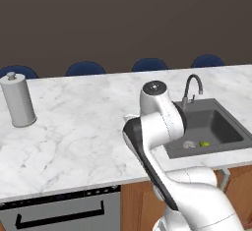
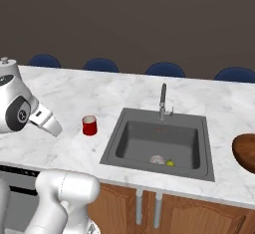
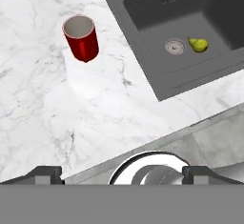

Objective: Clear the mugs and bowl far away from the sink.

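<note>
red mug (image 3: 81,38) upright beside sink (image 3: 157,66); pincer (image 3: 121,174) wide

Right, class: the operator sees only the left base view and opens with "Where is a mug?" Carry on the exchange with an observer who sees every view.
Observer: A red mug stands upright on the counter, just left of the sink.
Operator: And the bowl?
Observer: The brown bowl sits on the counter right of the sink, cut off by the edge of the right base view.
Operator: Is the tool carrying anything?
Observer: No. In the hand view the tool is open and empty, well apart from the red mug.
</note>
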Robot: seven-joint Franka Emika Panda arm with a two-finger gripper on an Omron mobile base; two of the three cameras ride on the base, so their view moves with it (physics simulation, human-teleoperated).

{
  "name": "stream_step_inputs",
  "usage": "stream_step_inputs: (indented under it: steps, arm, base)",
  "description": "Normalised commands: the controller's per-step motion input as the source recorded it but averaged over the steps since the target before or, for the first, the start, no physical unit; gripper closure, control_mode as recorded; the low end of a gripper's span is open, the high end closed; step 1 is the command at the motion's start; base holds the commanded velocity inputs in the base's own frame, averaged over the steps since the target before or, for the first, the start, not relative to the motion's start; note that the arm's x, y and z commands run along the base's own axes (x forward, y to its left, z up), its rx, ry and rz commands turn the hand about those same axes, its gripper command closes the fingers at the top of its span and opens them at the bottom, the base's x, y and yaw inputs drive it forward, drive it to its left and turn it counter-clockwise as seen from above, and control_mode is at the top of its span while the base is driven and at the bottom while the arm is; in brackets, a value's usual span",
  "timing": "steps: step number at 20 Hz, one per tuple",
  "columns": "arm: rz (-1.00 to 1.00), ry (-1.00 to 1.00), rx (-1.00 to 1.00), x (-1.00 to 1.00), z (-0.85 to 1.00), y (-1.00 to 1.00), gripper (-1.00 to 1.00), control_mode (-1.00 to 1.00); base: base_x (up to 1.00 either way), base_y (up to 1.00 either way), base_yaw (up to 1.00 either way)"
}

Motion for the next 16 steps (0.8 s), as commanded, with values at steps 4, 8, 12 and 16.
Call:
stream_step_inputs:
  steps: [4,8,12,16]
  arm:
    - [-0.13,0.08,0.11,0.14,-0.16,0.0,-1.0,-1.0]
    - [0.0,0.04,0.05,0.32,-0.24,0.0,-1.0,-1.0]
    - [0.0,0.02,0.0,0.45,-0.16,0.0,-1.0,-1.0]
    - [0.0,0.0,0.0,0.43,-0.16,0.0,-1.0,-1.0]
  base:
    - [0.0,0.0,0.0]
    - [0.0,0.0,0.0]
    - [0.0,0.0,0.0]
    - [0.0,0.0,0.0]
